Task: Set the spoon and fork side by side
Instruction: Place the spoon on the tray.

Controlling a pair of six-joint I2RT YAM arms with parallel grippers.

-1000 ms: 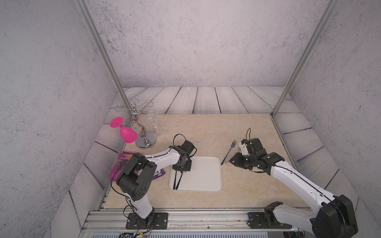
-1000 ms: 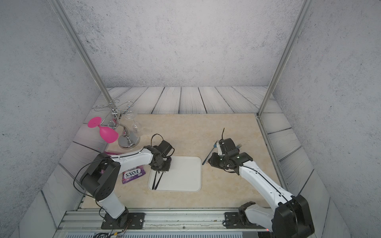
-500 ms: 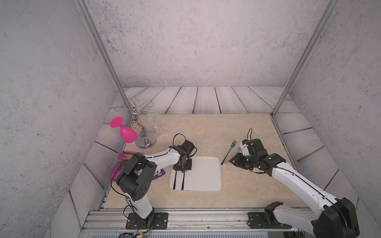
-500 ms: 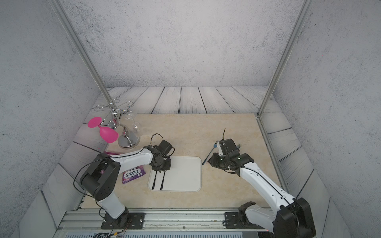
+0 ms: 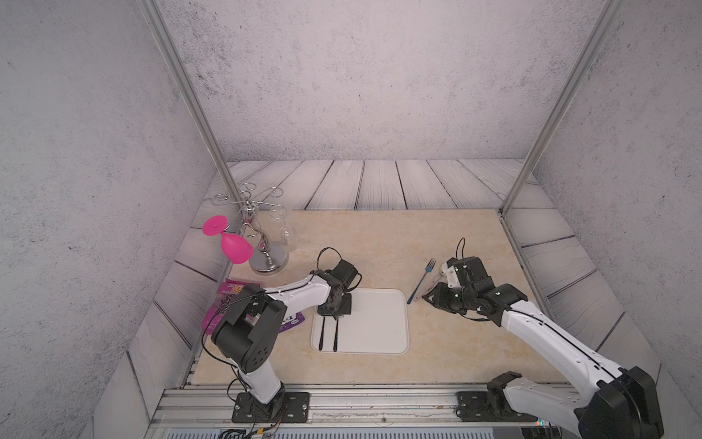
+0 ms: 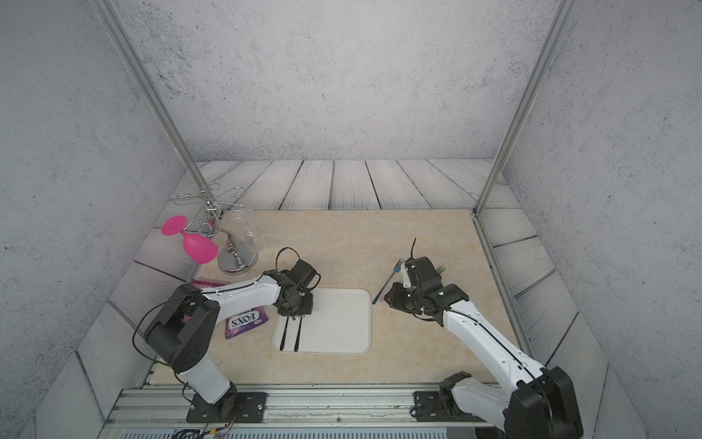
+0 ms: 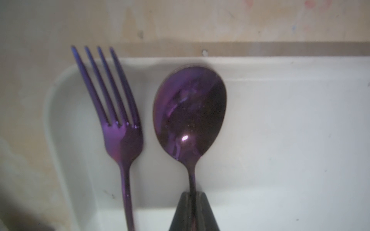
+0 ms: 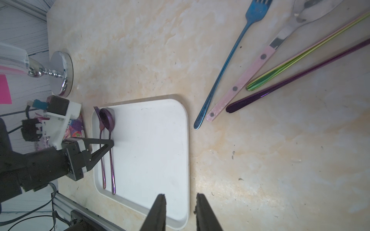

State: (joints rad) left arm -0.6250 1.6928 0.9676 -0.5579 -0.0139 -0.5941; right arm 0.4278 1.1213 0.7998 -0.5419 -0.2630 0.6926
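- Comparing with a second earlier, the purple spoon's [image 7: 190,112] handle had swung from slanting toward the purple fork [image 7: 120,128] to lying parallel with it. Both lay lengthwise along the left side of the white tray [image 7: 280,140], bowl and tines at the far end.
- The left pincer [image 7: 193,210] was clamped on the spoon's neck just behind the bowl, so the spoon was set down but not yet let go.
- Judged from that, the pair already looked side by side, leaving only the release and a lift clear.
- The fork lay just beside the tray's left rim, its tines reaching over the far left corner. Only a narrow gap separated it from the spoon, so spreading jaws could nudge it.
- The tray was bare to the right of the spoon.
- The right pincer [image 8: 180,195] hovered empty, jaws apart, just right of the tray, near a blue fork [image 8: 226,66] and other loose cutlery on the bench [image 8: 260,160], well apart from the pair.
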